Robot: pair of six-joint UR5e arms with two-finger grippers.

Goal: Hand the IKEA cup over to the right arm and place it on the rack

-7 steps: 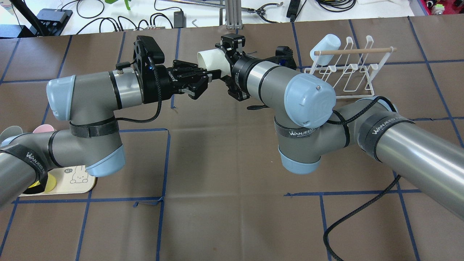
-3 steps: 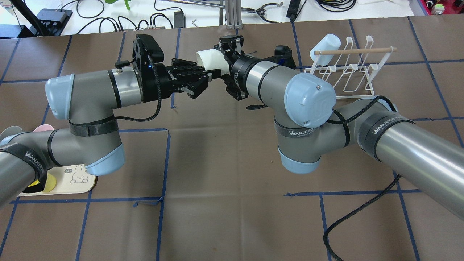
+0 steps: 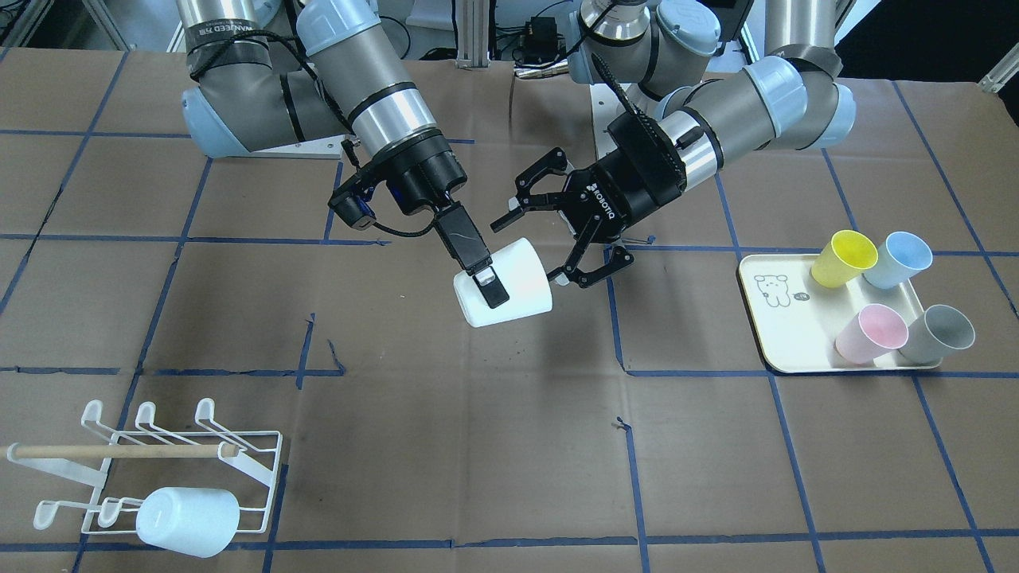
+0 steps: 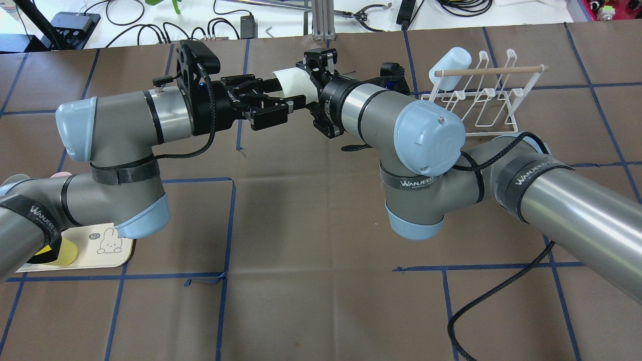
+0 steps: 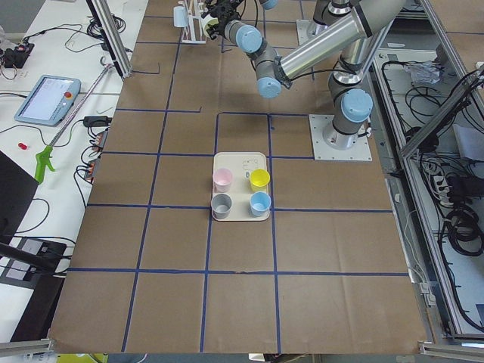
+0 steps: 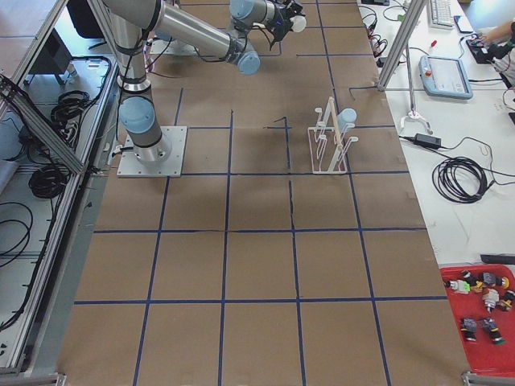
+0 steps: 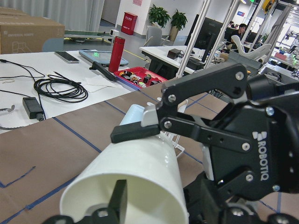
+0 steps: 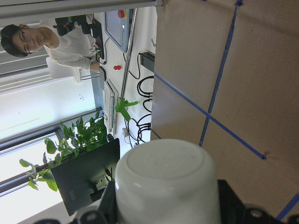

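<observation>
Front-facing view: white cup (image 3: 517, 290) is mid-air over table (image 3: 478, 446) ctr, clamped by right gripper (image 3: 492, 288), w/ left gripper (image 3: 531, 252) jaws open either side of cup's wall, well apart from rack (image 3: 119, 451).

The white cup (image 3: 516, 288) hangs tilted in mid-air, held by the right arm (image 3: 382, 87). The wire rack (image 3: 119, 451) (white, upright) stands well apart.
</observation>
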